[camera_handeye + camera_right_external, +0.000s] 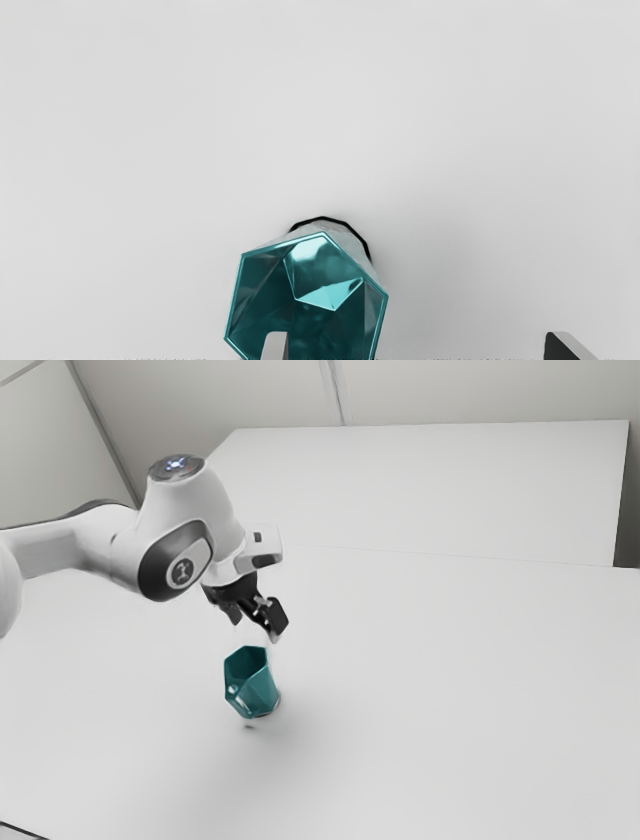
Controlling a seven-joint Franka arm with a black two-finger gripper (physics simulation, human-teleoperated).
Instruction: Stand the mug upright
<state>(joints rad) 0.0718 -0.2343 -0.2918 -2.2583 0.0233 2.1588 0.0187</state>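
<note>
Above the mug, my gripper (256,624) hangs open in the exterior view, with a visible gap down to the rim. The teal faceted mug (258,685) is on the table, mouth upward and base low; whether it leans a little I cannot tell. In the wrist view my gripper (417,346) has its fingers wide apart and nothing held between them. One fingertip (276,346) overlaps the open mouth of the mug (312,280), while the other is off to the mug's side over bare table. A dark-edged base shows past the rim.
The white table (450,690) spreads around the mug. Behind it in the exterior view is another white surface (430,490), with pale walls beyond. A dark edge (22,830) crosses the exterior view's lower left corner.
</note>
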